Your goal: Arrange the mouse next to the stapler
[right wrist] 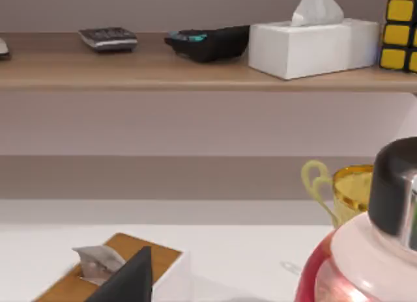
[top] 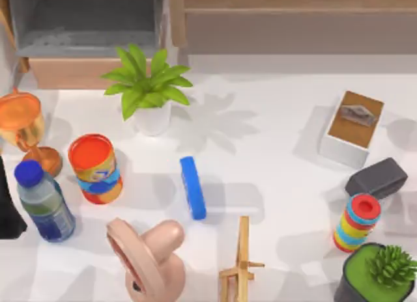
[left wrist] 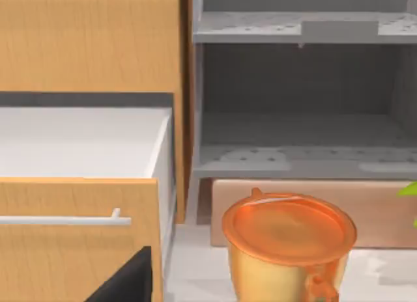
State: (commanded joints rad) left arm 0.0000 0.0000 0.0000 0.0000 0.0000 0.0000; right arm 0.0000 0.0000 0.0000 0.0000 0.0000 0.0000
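Mouse, as best I can judge, is the dark grey wedge-shaped plastic body near the right edge of the white desk. It lies between the white tissue box with a wooden top and the stacked toy of coloured rings. The narrow blue plastic stapler rests near the middle of the desk, well apart from the mouse and with bare surface on both of its long sides. The two identities could be the other way round; the shapes alone do not settle it.

No step of the arranging has been done: the mouse is untouched and nothing is being carried. The left claw appears as a dark edge in the left wrist view, over the far left of the desk, facing the orange lidded goblet. The right claw appears the same way in the right wrist view, looking toward the tissue box. Whether either claw is open or closed I cannot tell.

The step in hand is the approach. The right arm is the nearer one, so it should come down over the mouse with its claw spread. It must stay clear of the ring toy and the tissue box close by. Then it should carry the mouse across to the bare patch beside the stapler.
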